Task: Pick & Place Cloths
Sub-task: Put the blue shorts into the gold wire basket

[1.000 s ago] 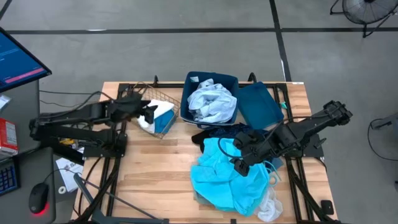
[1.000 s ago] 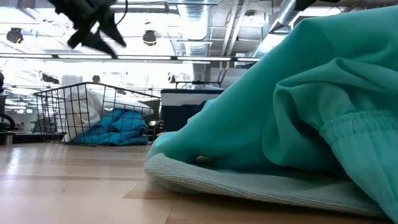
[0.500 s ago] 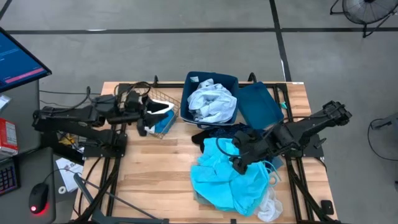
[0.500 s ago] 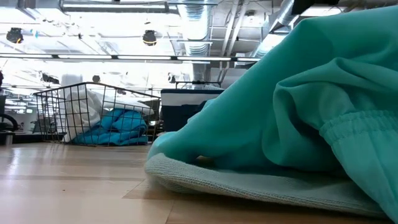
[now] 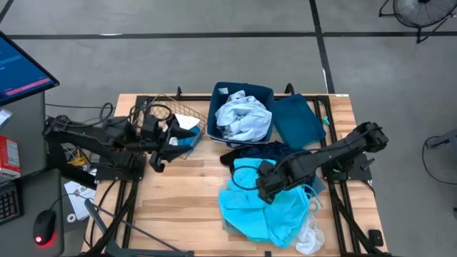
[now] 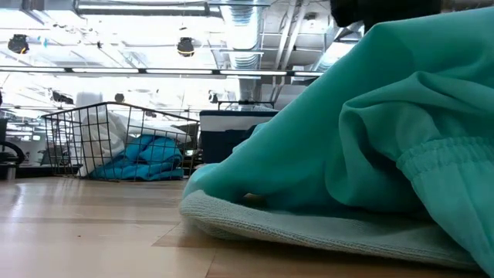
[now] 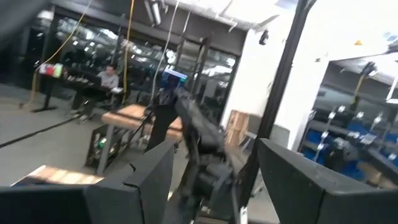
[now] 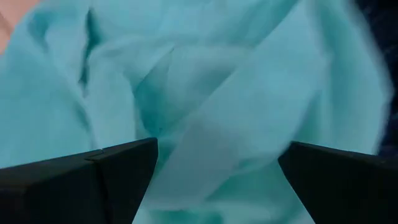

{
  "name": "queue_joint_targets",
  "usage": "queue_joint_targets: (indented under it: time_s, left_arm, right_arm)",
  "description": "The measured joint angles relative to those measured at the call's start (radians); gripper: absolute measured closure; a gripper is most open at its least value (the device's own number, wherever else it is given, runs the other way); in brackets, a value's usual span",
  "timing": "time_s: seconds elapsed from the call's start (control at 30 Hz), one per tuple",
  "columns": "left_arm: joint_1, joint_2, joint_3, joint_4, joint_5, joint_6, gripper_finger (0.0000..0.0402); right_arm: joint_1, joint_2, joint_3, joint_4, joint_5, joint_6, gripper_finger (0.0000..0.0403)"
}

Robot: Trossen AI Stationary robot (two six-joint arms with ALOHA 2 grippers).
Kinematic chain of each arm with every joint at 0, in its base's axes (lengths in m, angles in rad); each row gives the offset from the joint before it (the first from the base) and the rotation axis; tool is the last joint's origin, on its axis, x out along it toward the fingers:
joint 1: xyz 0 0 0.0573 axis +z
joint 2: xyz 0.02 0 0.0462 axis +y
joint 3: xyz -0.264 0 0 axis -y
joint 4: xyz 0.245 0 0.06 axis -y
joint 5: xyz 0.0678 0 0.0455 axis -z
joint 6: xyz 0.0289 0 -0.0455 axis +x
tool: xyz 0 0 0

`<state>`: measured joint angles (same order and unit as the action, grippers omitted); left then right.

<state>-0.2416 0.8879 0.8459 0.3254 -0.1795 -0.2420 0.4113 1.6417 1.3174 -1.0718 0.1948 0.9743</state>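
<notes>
**A:** What does the overhead view show?

**B:** The right gripper hangs over the turquoise cloth on the table's front right. A pale cloth fills the blue bin. The left gripper is beside the wire basket.

**A:** And table level?

**B:** Turquoise cloth fills the foreground.

**A:** The wrist cameras?

**B:** Right fingers spread wide above turquoise fabric, holding nothing. Left fingers parted, empty.

The table is pale, smooth wood planks with a slight sheen. The turquoise cloth is soft, matt fabric with a ribbed hem; the pale cloth is crumpled and thin. The bin is smooth plastic, the basket thin wire.
</notes>
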Motion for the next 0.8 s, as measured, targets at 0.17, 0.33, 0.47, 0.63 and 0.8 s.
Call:
queue_joint_targets:
  time_s: [0.17, 0.33, 0.47, 0.63, 0.8]
  left_arm:
    - [-0.023, 0.0, 0.0, 0.052, -0.004, -0.001, 0.0183]
    - [-0.031, 0.015, 0.0, 0.057, -0.015, -0.021, 0.0183]
    - [-0.05, 0.046, 0.0, 0.052, -0.011, -0.026, 0.0183]
    - [-0.052, 0.065, 0.0, 0.063, -0.008, -0.026, 0.0183]
    - [-0.042, 0.06, 0.0, 0.077, -0.008, -0.011, 0.0183]
  right_arm:
    - [0.04, 0.0, 0.001, -0.018, -0.026, 0.055, 0.0076]
    - [0.08, 0.0, -0.004, -0.088, 0.016, 0.189, 0.0092]
    - [0.116, 0.0, -0.056, -0.088, 0.016, 0.302, 0.0124]
    - [0.157, 0.0, -0.099, -0.049, 0.0, 0.43, 0.0197]
    - [0.186, 0.0, -0.099, -0.003, -0.014, 0.513, 0.0326]
